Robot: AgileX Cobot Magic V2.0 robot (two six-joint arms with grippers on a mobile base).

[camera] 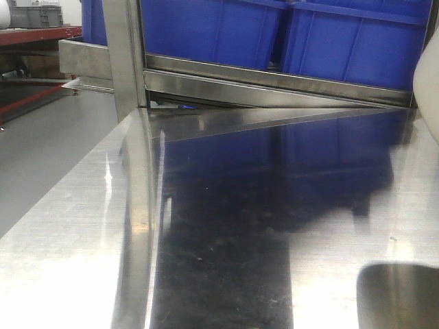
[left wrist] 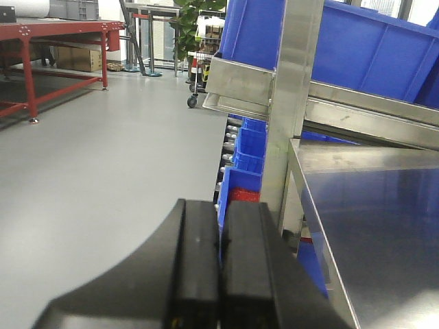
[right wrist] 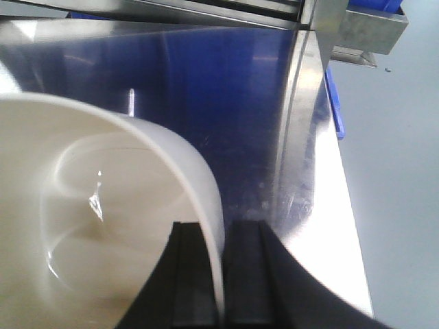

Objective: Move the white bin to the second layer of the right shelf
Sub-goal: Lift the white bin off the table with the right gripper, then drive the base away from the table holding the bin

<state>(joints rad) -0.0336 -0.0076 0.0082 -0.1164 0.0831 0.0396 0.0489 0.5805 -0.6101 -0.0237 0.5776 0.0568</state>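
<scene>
Black fingers of the right gripper (right wrist: 218,236) straddle the wall of the white bin (right wrist: 103,205), one inside and one outside, closed on the rim so the thin wall fills the gap between them. The bin is held above the steel table (camera: 240,226), at its right side, near the edge, and only a sliver of it shows in the front view. The left gripper (left wrist: 219,233) hangs beside the table over the grey floor, its fingers pressed together on nothing.

A one-sided pinch on a round tub probably lets it swing, so the carry should be slow, with the rim kept level and the wall seated deep between the fingers. The right shelf second layer does not show plainly, so I cannot judge the clearance there.

The bin is cream-white, glossy plastic, smooth inside with a rounded bottom that catches highlights, and likely slippery. The table is brushed, mirror-bright steel, reflecting the blue crates (camera: 274,34), which are matte, ribbed and rectangular
</scene>
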